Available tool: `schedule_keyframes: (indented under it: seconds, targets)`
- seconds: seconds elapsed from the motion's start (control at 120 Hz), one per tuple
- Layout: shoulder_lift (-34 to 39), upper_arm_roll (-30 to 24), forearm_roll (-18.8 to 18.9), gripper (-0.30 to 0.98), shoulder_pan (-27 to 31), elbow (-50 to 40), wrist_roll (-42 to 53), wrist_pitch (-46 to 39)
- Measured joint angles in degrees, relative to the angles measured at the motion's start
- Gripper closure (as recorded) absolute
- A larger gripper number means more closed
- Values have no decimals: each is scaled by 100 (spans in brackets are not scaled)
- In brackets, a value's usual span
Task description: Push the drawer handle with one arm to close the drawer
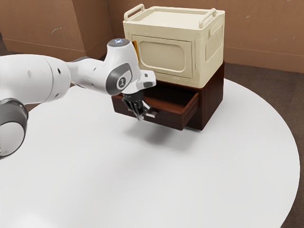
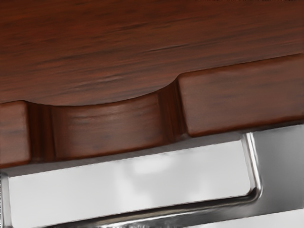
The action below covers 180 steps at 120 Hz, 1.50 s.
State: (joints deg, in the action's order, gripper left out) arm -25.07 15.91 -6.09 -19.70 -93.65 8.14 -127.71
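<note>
At the front of the pulled-out drawer, my black gripper [image 1: 139,114] points downward beside the silver handle [image 1: 152,114]. The dark wooden drawer [image 1: 166,118] stands well out of its cabinet [image 1: 213,97], its interior exposed. In the wrist view, the drawer's front panel [image 2: 237,99] has a curved dip along its top edge. Below that panel, the metal handle [image 2: 280,156] forms a loop. Part of the handle is hidden by my gripper in the exterior view, so contact between them cannot be told.
A cream box [image 1: 190,54] with two raised grips rests on top of the cabinet. Both stand toward the rear of the round white table [image 1: 199,180]. Brown walls rise behind the table. White table surface extends in front of the drawer.
</note>
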Motion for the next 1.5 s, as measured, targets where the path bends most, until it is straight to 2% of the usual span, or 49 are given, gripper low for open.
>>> schedule_keyframes:
  seconds: [0.35, 0.475, 0.642, 1.5]
  targets:
    - [-514, -13, -54, 79, 155, 702, 354, -82]
    - [-722, -388, -48, 79, 529, 1000, 438, -79]
    - [-969, -470, -52, 78, 649, 1362, 549, -54]
    - [-2912, -751, -24, 78, 974, 4616, 844, 820]
